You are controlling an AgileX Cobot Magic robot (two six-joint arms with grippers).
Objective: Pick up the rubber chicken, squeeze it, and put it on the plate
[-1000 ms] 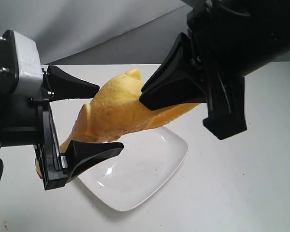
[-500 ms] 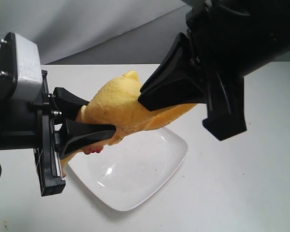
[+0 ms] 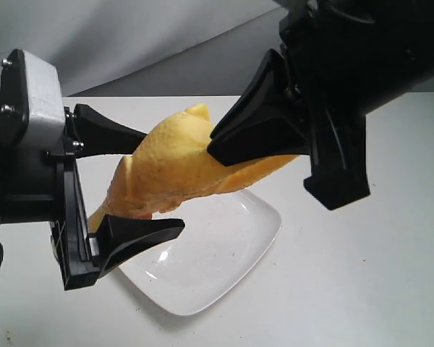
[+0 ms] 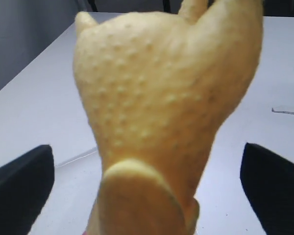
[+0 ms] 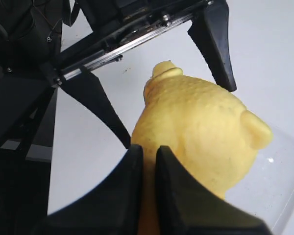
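The yellow rubber chicken [image 3: 177, 166] hangs in the air above the white square plate [image 3: 224, 253]. My right gripper [image 3: 235, 144] is shut on its leg end, and the same grip shows in the right wrist view [image 5: 149, 152] with the chicken's body [image 5: 201, 132] beyond the fingers. My left gripper [image 3: 145, 181] stands open around the chicken's lower body, one finger above and one below, apart from the rubber. In the left wrist view the chicken [image 4: 161, 103] fills the middle between the two spread fingertips [image 4: 24, 171]. Head and feet are hidden.
A white tabletop [image 3: 362, 289] stretches under and round the plate. A grey backdrop [image 3: 130, 43] rises behind the table. The left arm's body [image 3: 22, 159] and the right arm's housing [image 3: 362, 65] crowd both sides of the chicken.
My left gripper closed on the chicken's lower body half a second ago, squeezing it, and has now opened wide again. The right gripper and chicken have stayed in place.
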